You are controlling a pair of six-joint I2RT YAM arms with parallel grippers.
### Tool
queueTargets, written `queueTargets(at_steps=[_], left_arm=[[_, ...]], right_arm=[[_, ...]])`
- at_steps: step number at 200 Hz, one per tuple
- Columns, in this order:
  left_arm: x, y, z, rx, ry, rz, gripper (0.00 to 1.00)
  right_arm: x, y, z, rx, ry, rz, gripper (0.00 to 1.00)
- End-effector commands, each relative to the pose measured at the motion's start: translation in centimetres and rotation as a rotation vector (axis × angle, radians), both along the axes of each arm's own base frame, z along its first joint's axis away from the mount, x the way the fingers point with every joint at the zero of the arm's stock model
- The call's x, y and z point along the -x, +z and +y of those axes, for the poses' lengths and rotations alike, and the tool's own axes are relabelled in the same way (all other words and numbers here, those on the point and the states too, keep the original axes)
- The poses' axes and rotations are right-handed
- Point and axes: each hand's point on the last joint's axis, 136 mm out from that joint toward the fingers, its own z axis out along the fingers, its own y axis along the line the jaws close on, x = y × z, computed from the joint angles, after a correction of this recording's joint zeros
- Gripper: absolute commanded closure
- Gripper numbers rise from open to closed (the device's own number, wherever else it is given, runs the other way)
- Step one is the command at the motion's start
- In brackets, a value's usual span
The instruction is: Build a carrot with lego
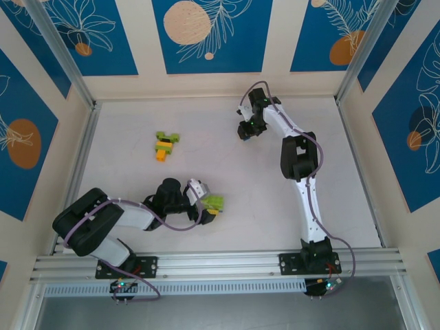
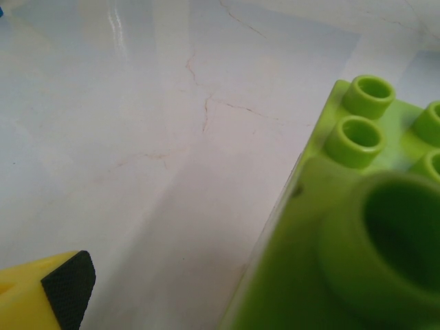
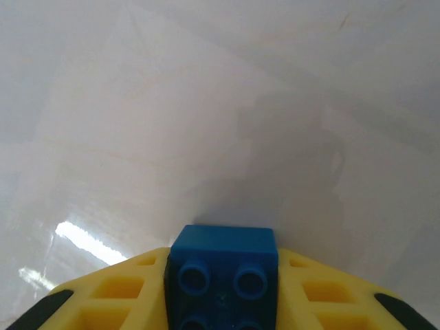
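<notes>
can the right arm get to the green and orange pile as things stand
Probably yes: the table between the right gripper and the pile is bare. But its jaws are on a blue brick, so it likely could not grasp anything there until that is put down.

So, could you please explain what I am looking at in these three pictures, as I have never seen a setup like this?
These are two robot arms bolted to the near edge of a white table. The overhead picture looks down on the left arm and right arm. The other two come from a camera on each wrist, looking past its yellow jaws. On the table lies a small cluster of green and orange bricks. The right arm's jaws hold a blue brick. The left arm's jaws stand open, a lime green brick close beside them, unclamped.
</notes>
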Motion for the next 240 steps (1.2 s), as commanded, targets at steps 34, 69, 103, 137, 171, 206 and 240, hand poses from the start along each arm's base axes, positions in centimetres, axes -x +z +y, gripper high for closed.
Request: queueTargets(at_steps=[34,69,103,137,171,206,240], left_arm=[[-2.0,1.0,-0.1,0.027,0.008,-0.031,0.00],[-2.1,1.3,-0.5,0.050,-0.031,-0.021,0.00],[-1.7,1.5,-0.7,0.057,-0.060,-0.016,0.00],[-1.2,1.9,-1.0,0.071,-0.095,-0.012,0.00],[-0.6,2.3,-1.0,0.085,-0.120,-0.012,0.00],[0.1,3.5,-0.9,0.121,-0.143,-0.033,0.01],[0.9,4.1,-0.8,0.145,-0.161,-0.039,0.15]], right_arm=[[4.5,5.6,0.8,0.013,-0.071,0.021,0.70],[8.7,6.3,1.5,0.027,-0.075,0.071,0.69],[11.5,5.7,1.5,0.038,-0.068,0.102,0.69],[12.6,5.2,1.3,0.048,-0.079,0.127,0.70],[13.6,6.3,1.8,0.047,-0.091,0.139,0.70],[15.7,7.2,1.9,0.074,-0.089,0.158,0.70],[17.3,7.1,1.5,0.101,-0.099,0.181,0.70]])
